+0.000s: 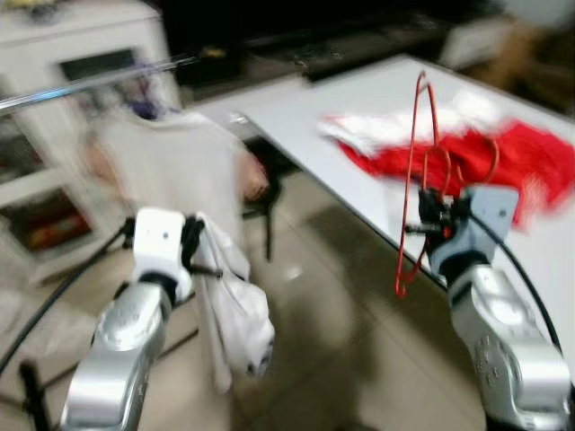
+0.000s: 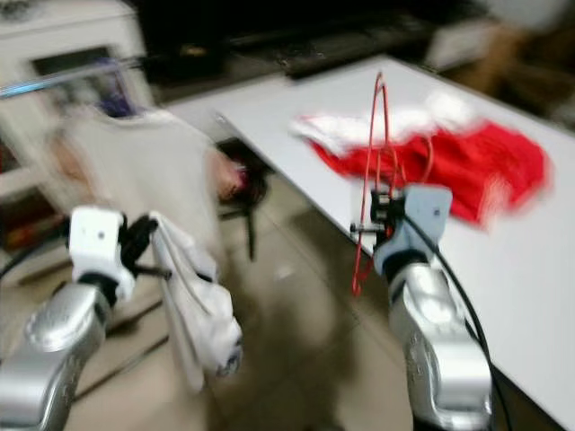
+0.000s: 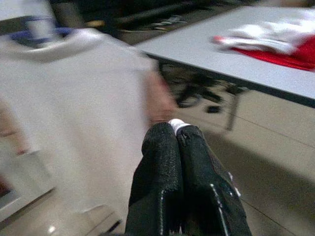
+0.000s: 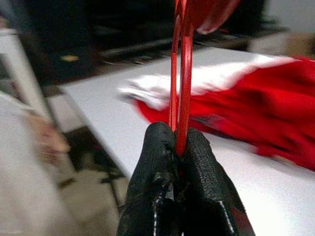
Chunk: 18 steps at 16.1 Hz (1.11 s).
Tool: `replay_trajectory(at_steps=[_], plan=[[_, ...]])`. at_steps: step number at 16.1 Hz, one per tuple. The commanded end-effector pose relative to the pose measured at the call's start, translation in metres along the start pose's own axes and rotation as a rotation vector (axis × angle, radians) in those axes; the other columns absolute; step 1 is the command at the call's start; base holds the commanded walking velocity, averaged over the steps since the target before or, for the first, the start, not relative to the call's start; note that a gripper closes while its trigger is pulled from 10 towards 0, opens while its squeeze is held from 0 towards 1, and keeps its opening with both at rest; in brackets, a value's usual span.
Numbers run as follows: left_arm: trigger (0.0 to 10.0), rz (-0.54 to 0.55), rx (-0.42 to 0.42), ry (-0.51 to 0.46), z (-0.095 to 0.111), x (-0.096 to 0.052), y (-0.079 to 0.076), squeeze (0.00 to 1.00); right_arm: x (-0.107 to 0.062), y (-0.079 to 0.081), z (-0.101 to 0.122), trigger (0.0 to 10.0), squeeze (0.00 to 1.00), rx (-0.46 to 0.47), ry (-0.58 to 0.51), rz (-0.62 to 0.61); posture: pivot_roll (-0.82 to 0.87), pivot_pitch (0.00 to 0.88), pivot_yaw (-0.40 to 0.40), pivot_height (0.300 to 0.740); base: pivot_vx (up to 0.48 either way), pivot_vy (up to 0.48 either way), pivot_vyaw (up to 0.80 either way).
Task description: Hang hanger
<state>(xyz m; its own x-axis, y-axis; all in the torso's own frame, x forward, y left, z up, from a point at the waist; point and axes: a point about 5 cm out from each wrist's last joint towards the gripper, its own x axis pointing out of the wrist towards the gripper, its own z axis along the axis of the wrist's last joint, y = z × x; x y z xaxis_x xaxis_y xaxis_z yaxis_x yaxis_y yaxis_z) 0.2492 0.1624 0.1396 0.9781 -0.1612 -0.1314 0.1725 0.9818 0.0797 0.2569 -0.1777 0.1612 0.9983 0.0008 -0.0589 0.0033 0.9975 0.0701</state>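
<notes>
Right tool (image 1: 422, 220): fingers pressed together, pinching the red wire hanger (image 1: 415, 171) near its hook. Right wrist view confirms it, wire clamped between the black pads (image 4: 162, 147). Hanger is turned on its side, reaching above and below the tool, over the near edge of the white counter (image 1: 341, 117).

Left tool (image 1: 205, 256): fingers pressed together on a bunch of white cloth (image 1: 235, 314) that hangs below it. In the left wrist view a bit of white pokes out at the closed fingertips (image 3: 172, 135).

Judgement: step in hand is carrying the hanger to the rail (image 1: 90, 83), the metal bar up and to the robot's left, above the pale garment (image 1: 175, 162) hanging there.

To do it well:
- Hold the pinch firm; thin wire can pivot between the pads.
- Lift the hook above the bar, come in across it, then lower so it drops over.
- Aim for bare rail beside the pale garment, not on top of it.
- Keep the left arm's cloth out of the path.
- Don't spread the fingers until the wire bears on the bar.

Farther back: red garment (image 1: 467, 162) with white trim lying on the counter, behind the hanger.

Hard to tell:
- All frames motion-blurred.
- Which way the hook faces: cannot tell.
- Rail is a faint streak, ends cut off.
- Pinkish blob (image 1: 256, 180) by the pale garment's sleeve, possibly a person's hand; too smeared to call.
- Background dark.
</notes>
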Motion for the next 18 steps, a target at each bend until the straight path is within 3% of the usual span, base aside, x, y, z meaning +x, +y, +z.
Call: replay_trajectory(at_steps=[1, 4, 11, 18], plan=[[10.0, -0.01, 0.008, -0.027, 0.0052, -0.001, 0.0009, 0.0, 0.0005, 0.0007, 0.005, 10.0, 0.0, 0.002, -0.027, -0.002, -0.14, 0.0, 0.057, 0.74, 0.0, 0.0, -0.8], [10.0, -0.012, 0.009, -0.027, 0.0043, -0.0014, 0.0001, 0.0, 0.0004, -0.0031, 0.003, 10.0, 0.0, -0.06, -0.014, -0.035, -0.14, 0.0, 0.055, 0.74, 0.0, 0.0, -0.8], [10.0, -0.023, 0.015, -0.032, 0.0051, 0.0001, -0.0001, 0.0, 0.001, -0.0019, 0.0028, 10.0, 0.0, 0.018, -0.012, -0.035, -0.14, 0.0, 0.064, 0.74, 0.0, 0.0, -0.8], [10.0, -0.04, -0.012, -0.076, 0.0122, -0.0016, -0.002, 0.0, -0.0002, 0.0007, 0.0022, 10.0, 0.0, 0.005, -0.011, -0.016, -0.14, 0.0, 0.063, 0.74, 0.0, 0.0, -0.8]])
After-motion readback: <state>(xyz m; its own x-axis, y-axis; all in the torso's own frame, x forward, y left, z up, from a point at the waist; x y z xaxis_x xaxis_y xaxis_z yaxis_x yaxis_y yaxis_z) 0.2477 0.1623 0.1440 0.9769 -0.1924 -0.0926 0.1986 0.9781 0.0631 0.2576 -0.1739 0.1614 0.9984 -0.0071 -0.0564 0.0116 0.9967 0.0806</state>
